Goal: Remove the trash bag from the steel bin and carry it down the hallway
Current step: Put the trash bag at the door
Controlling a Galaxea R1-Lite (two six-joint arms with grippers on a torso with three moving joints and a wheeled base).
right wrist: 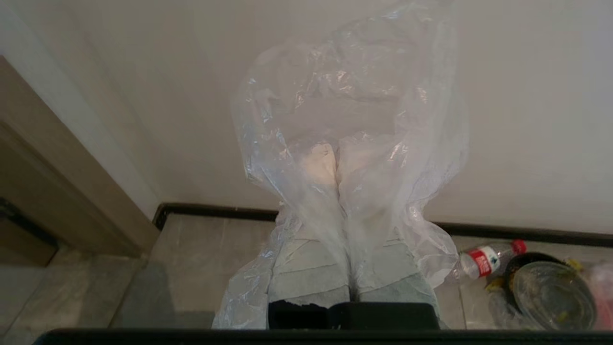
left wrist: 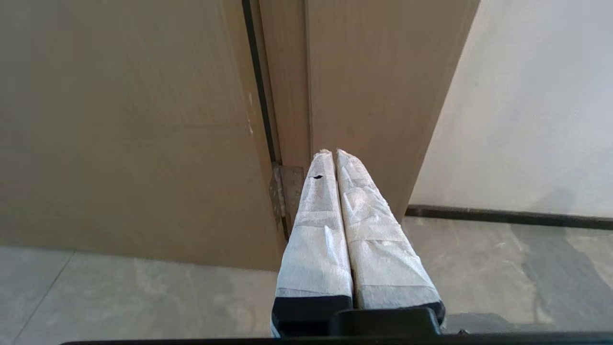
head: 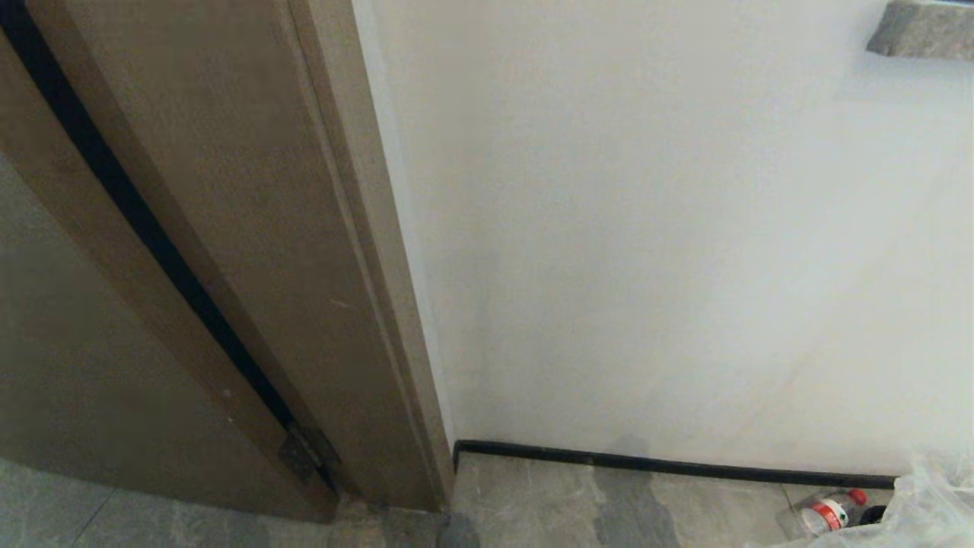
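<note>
Right gripper [right wrist: 336, 153]: its 2 white-wrapped fingers are pressing together, pinching the trash bag [right wrist: 354, 120]; the clear film is draping over and around both fingers and billowing up past their tips.
Trash bag: it is hanging from the right gripper in front of the white wall [right wrist: 527, 120], off the floor where the right wrist view shows it; in the head view only a crinkly clear corner [head: 932, 506] is showing at the lower right edge. What is inside it I cannot tell.
Left gripper [left wrist: 334, 152]: its 2 wrapped fingers are lying closed against each other, holding nothing, pointing toward the hinge side of the brown door [left wrist: 119, 134].
Floor litter: 1 plastic bottle [right wrist: 488, 258] with a red cap and red label is lying on the grey tiles just beside the black baseboard [right wrist: 215, 211], next to a round black bowl [right wrist: 550, 287] under a clear lid.
Door frame [head: 304, 266]: brown, standing left of the white wall, with a metal hinge [head: 308, 453] near the floor.
Stone ledge [head: 921, 30]: a grey piece is jutting from the wall at the upper right of the head view.
</note>
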